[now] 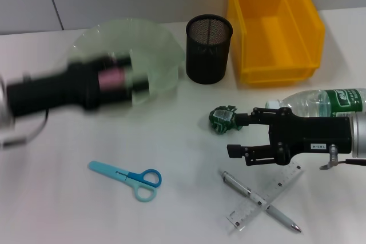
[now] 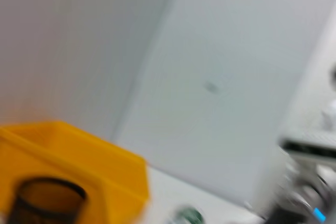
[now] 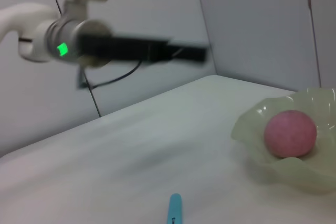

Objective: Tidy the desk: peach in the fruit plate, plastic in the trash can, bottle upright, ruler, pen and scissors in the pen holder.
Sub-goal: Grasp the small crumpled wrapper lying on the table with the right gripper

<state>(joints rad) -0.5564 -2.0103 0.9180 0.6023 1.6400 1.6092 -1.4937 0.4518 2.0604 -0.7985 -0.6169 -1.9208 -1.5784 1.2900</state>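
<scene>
A pink peach (image 3: 290, 133) lies in the pale green fruit plate (image 3: 252, 124). In the head view my left gripper (image 1: 136, 81) hangs blurred over that plate (image 1: 154, 38). My right gripper (image 1: 237, 135) stands open just right of the crumpled green plastic (image 1: 222, 119), with nothing between its fingers. The bottle (image 1: 326, 102) lies on its side behind the right arm. Blue scissors (image 1: 127, 176) lie at the front left. The pen (image 1: 246, 190) and the clear ruler (image 1: 274, 187) lie crossed at the front right. The black mesh pen holder (image 1: 209, 50) stands at the back.
A yellow bin (image 1: 274, 24) stands at the back right beside the pen holder, and both show in the left wrist view, bin (image 2: 79, 156) and holder (image 2: 47, 200). The table's front edge runs close to the pen and ruler.
</scene>
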